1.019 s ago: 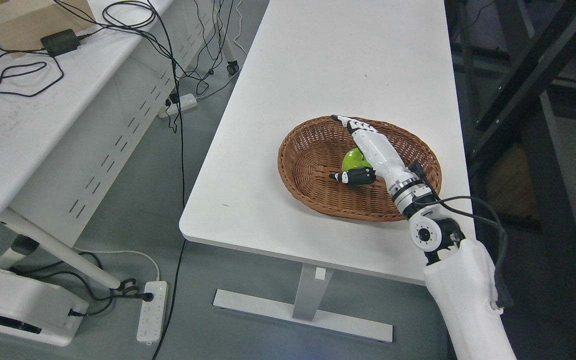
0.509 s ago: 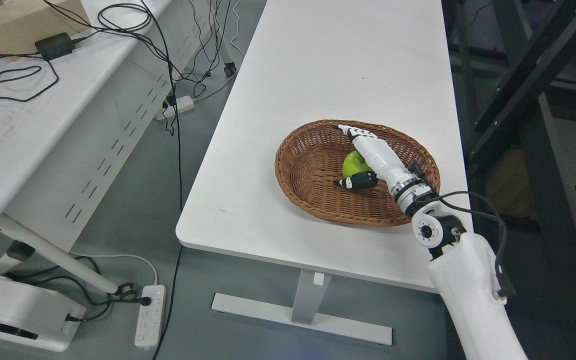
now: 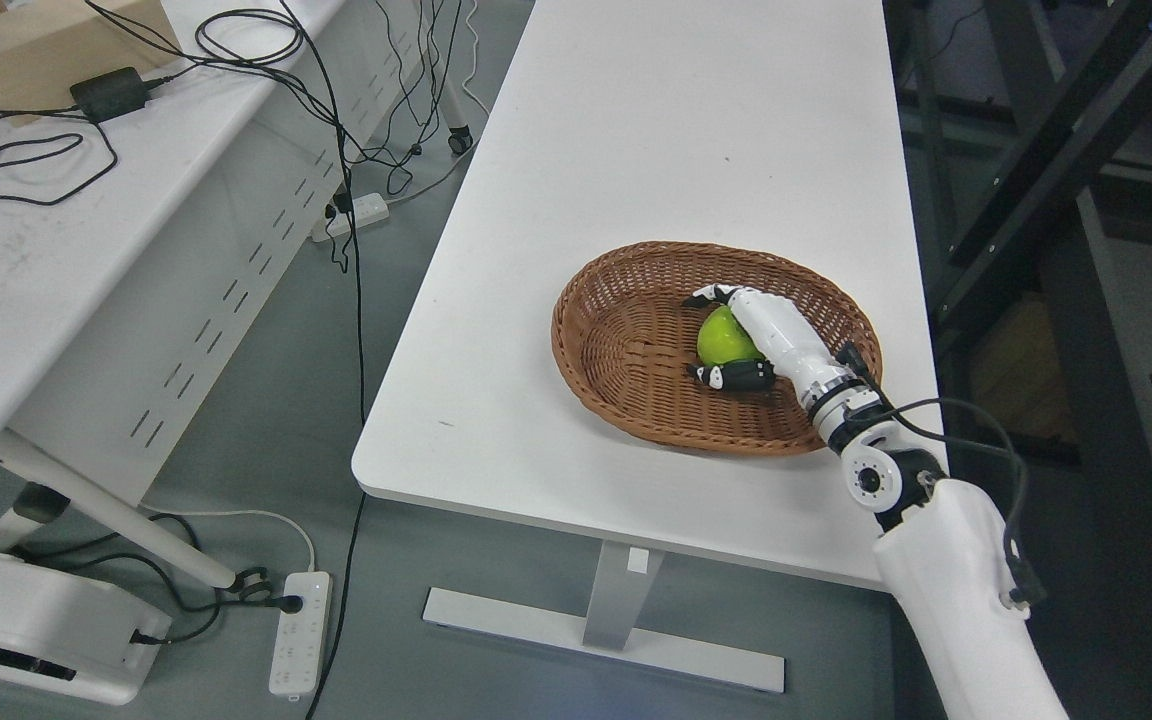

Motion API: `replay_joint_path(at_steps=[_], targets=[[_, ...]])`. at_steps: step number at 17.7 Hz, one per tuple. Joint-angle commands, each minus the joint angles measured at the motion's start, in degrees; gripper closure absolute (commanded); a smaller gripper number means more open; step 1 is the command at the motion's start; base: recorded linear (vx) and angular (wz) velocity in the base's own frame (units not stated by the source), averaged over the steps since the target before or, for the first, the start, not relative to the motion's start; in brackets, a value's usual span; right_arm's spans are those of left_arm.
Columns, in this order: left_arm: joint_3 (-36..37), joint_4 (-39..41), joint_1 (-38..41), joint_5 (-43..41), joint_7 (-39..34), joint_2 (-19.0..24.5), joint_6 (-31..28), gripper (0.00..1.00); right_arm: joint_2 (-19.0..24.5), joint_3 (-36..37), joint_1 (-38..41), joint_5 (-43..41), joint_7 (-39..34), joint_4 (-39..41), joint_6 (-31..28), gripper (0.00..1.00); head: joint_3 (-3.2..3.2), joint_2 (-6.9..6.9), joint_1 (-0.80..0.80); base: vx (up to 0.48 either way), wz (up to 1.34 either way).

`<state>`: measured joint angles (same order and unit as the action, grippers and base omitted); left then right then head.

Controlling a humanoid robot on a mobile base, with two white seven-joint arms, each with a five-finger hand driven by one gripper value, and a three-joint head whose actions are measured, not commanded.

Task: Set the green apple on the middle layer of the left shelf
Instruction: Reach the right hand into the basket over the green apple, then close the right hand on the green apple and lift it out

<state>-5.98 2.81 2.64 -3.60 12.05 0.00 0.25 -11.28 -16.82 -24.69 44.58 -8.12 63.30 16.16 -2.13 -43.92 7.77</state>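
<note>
Head view. Right arm enters from the lower right corner and reaches toward 10 o'clock over the near right corner of the white counter.

Right hand lies inside the wicker basket, over its right half. The fingers curl over the top of the green apple at its 12 o'clock side; the thumb presses in at the apple's 6 o'clock side. Fingers clamped around the apple, fruit touching the palm on its 3 o'clock side. Cannot tell whether the apple is resting on the basket floor or just clear of it.

Apple location: in the basket, right of centre, green skin visible between fingers and thumb on the side facing 9 o'clock.

Basket: oval, brown weave, sits on the counter toward the near right part; its rim at 5 o'clock lies just beside the wrist joint. A black cable loops from the wrist back to the forearm.

Surroundings: a second white desk at 9 o'clock carries a cardboard box, a black power adapter and tangled black leads. A white power strip lies on the grey floor at 7 o'clock, beside a white machine base in the lower left corner. Dark shelf framing stands at 2 o'clock, beyond the counter's right edge.
</note>
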Motion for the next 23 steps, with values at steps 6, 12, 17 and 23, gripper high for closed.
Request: replay_joint_path(at_steps=[6, 12, 17, 23], targets=[[0.0, 0.0, 0.0, 0.0, 0.0, 1.0, 0.0, 0.00, -1.3, 12.0, 3.2, -6.0, -9.8, 4.3, 1.9, 1.00, 0.00, 0.00, 0.00, -0.001, 0.00], [0.0, 0.0, 0.0, 0.0, 0.0, 1.0, 0.0, 0.00, 0.5, 22.3, 6.8, -27.4, -14.4, 15.0, -1.5, 1.00, 0.00, 0.00, 0.00, 0.001, 0.00], [0.0, 0.0, 0.0, 0.0, 0.0, 1.0, 0.0, 0.00, 4.3, 25.3, 11.3, -32.8, -2.1, 19.7, -1.7, 1.00, 0.00, 0.00, 0.00, -0.001, -0.01], [0.0, 0.0, 0.0, 0.0, 0.0, 1.0, 0.0, 0.00, 10.3, 28.7, 20.0, -33.2, 2.0, 28.0, -1.6, 1.00, 0.00, 0.00, 0.00, 0.000, 0.00]])
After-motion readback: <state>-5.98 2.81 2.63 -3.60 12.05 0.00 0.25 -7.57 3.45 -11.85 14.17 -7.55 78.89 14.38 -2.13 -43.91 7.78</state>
